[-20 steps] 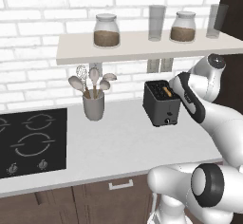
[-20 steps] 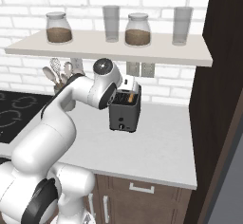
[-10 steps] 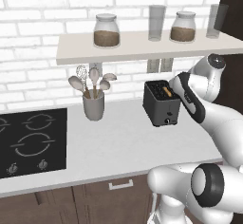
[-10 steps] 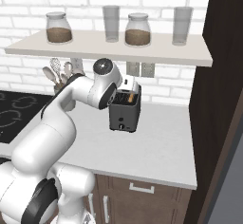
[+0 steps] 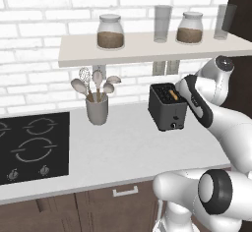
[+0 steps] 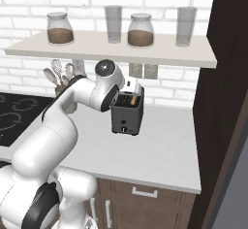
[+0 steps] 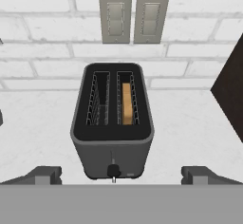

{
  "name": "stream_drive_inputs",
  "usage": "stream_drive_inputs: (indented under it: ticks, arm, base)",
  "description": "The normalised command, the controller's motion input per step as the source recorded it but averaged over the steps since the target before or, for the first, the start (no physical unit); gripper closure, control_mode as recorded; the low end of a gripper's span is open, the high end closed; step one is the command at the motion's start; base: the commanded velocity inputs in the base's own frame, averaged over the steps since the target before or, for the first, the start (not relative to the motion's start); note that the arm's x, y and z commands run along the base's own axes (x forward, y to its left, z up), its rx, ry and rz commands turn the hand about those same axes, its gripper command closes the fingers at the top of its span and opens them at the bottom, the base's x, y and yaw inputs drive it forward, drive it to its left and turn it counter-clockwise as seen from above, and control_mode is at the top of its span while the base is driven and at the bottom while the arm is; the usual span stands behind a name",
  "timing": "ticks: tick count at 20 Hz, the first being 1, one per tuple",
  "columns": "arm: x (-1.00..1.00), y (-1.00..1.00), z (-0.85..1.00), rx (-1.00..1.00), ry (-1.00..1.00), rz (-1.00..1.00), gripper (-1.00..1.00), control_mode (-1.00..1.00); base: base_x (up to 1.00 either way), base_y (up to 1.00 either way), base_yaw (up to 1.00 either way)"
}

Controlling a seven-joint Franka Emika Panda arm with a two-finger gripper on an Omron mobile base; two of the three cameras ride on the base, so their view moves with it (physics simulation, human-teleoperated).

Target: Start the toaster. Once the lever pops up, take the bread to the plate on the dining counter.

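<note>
While we look along the gripper point(image 7: 121, 174), we find no writing on the toaster point(image 7: 112, 123). It has two slots; one slice of bread point(image 7: 126, 103) sits low in the right slot. Our two fingertips point(image 7: 43, 175) stand wide apart, above the toaster's front, holding nothing. Two wall plates point(image 7: 131, 16) hang behind. The worktop point(image 5: 123, 147) is free on both sides of the toaster.

A wall shelf point(image 5: 147, 54) carries two brown-filled jars point(image 5: 110, 31) and two empty glasses point(image 5: 163, 23). Below its left end, a grey utensil holder point(image 5: 96, 110) stands on the worktop point(image 5: 118, 150), beside a black hob point(image 5: 32, 145). Two wall switch plates point(image 7: 133, 16) sit under the shelf.
</note>
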Motion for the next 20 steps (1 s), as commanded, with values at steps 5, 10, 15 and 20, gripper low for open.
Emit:
stream_drive_inputs:
  ticks: [5, 10, 15, 20]
  arm:
    - [0.0, 0.0, 0.0, 0.0, 0.0, 0.0, -1.0, -1.0]
    - [0.0, 0.0, 0.0, 0.0, 0.0, 0.0, -1.0, -1.0]
    - [0.0, 0.0, 0.0, 0.0, 0.0, 0.0, -1.0, -1.0]
    - [0.0, 0.0, 0.0, 0.0, 0.0, 0.0, -1.0, -1.0]
  base:
    - [0.0, 0.0, 0.0]
    - [0.0, 0.0, 0.0]
    - [0.0, 0.0, 0.0]
    - [0.0, 0.0, 0.0]
